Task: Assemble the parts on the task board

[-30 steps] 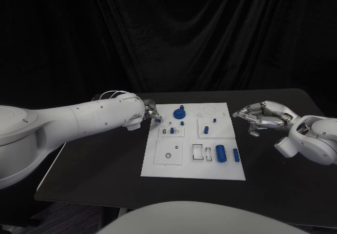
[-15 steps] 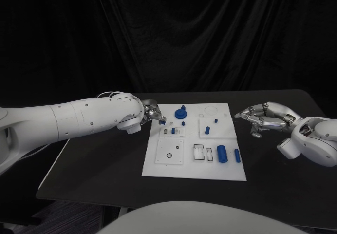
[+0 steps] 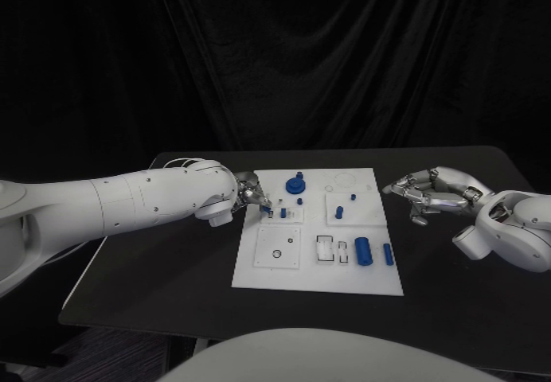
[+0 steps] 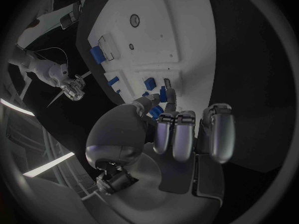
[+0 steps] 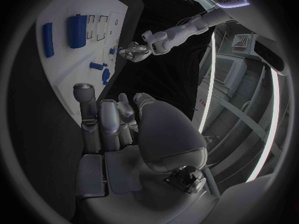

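Observation:
The white task board (image 3: 275, 270) lies in the middle of the black table. On it are a round blue part (image 3: 294, 187), a blue peg (image 3: 339, 212), a thick blue cylinder (image 3: 361, 250) and a slim blue bar (image 3: 387, 254). My left hand (image 3: 251, 193) hovers at the board's far left corner. There it pinches a small blue part (image 4: 163, 93) between thumb and a finger, just above the board (image 4: 149, 35). My right hand (image 3: 431, 192) hangs off the board's right side, fingers loosely bent and holding nothing.
Bare black table (image 3: 161, 263) lies to the left of the board, and the table's front edge (image 3: 287, 338) runs close below it. In the right wrist view the cylinder (image 5: 77, 31) and bar (image 5: 48, 33) lie on the board (image 5: 62, 64).
My left hand has crept a little rightward and higher over the board's far left corner with the small blue part. The right hand has barely moved.

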You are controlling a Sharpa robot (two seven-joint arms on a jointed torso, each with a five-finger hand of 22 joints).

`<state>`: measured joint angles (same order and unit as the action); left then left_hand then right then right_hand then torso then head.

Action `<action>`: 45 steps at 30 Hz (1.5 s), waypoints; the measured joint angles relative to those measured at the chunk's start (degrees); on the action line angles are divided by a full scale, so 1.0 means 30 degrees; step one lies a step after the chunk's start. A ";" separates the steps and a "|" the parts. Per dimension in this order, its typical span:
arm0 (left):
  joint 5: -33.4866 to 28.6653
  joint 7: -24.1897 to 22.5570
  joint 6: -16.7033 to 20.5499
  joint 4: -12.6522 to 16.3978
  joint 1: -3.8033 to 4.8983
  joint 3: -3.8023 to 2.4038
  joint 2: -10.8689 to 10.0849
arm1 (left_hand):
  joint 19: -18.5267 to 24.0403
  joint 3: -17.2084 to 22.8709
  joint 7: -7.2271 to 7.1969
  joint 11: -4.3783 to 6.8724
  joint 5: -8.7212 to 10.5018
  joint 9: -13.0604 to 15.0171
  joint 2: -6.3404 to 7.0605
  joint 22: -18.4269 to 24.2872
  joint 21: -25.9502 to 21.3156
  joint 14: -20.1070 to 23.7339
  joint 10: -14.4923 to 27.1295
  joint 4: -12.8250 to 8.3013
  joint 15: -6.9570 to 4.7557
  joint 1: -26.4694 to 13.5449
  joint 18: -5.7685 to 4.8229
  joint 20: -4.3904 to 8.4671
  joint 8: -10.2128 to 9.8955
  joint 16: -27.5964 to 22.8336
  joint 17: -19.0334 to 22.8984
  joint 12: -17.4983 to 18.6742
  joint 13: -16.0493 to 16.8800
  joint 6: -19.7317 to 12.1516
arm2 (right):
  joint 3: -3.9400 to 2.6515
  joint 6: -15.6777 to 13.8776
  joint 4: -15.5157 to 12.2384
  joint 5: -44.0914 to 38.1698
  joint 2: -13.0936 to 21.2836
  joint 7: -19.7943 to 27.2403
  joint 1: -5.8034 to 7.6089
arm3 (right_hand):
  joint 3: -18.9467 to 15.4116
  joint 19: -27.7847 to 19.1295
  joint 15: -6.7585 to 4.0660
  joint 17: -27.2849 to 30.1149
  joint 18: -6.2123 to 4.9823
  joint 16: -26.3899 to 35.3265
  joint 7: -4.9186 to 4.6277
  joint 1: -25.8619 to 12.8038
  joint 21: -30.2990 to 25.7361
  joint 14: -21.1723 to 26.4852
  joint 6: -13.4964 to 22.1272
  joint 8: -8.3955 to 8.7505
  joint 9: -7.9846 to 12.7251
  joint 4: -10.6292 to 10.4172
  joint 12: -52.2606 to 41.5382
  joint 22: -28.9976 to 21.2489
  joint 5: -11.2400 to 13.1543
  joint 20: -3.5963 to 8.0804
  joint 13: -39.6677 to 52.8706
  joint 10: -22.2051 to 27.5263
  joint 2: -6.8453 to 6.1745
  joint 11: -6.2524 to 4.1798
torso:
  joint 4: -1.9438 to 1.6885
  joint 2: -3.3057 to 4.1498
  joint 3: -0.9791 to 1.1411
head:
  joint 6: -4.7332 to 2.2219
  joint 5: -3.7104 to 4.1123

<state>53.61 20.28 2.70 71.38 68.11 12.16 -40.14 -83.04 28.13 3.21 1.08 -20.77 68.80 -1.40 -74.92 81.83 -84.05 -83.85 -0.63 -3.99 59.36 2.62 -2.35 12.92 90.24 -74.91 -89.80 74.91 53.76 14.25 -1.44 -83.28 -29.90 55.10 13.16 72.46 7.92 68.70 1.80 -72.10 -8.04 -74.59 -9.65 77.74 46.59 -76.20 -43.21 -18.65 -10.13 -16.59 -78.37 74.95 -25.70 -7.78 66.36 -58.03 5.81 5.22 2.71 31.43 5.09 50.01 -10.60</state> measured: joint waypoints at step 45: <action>0.0471 -0.0276 0.0417 -0.0576 -0.0666 -0.0014 0.0368 | -0.0002 -0.0070 0.0000 0.0000 0.0935 0.0014 -0.0046 0.0004 -0.0075 0.0000 0.0000 0.0320 0.0000 -0.0145 0.0000 -0.0002 -0.0024 0.0000 0.0000 0.0000 0.0000 0.0065 | 0.0000 0.0052 -0.0021 -0.0028 0.0040 -0.0069 -0.0025 | 0.0000 0.0000 0.0001 0.0064 0.0003 0.0000 0.0071 0.0176 -0.0108 0.0000 0.0072 0.0002 0.0014 0.0000 -0.0001 -0.0008 -0.0085 0.0000 -0.0065 0.0069 0.0029 0.0069 | 0.0060 -0.0027 0.0013 | 0.0000 -0.0049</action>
<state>55.03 19.45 3.95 69.65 66.11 12.12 -39.03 -83.04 27.92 3.21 1.08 -17.96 68.84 -1.53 -74.91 81.61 -84.05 -83.85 0.33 -3.99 58.93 2.62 -2.36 12.84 90.24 -74.91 -89.80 74.91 53.95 14.25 -1.28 -83.35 -29.99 55.22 12.95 72.38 7.92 68.70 1.81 -71.91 -8.03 -74.59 -9.43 78.27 46.26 -76.20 -42.99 -18.64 -10.09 -16.59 -78.37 74.92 -25.96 -7.78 66.16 -57.82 5.90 5.43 2.89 31.35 5.13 50.01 -10.74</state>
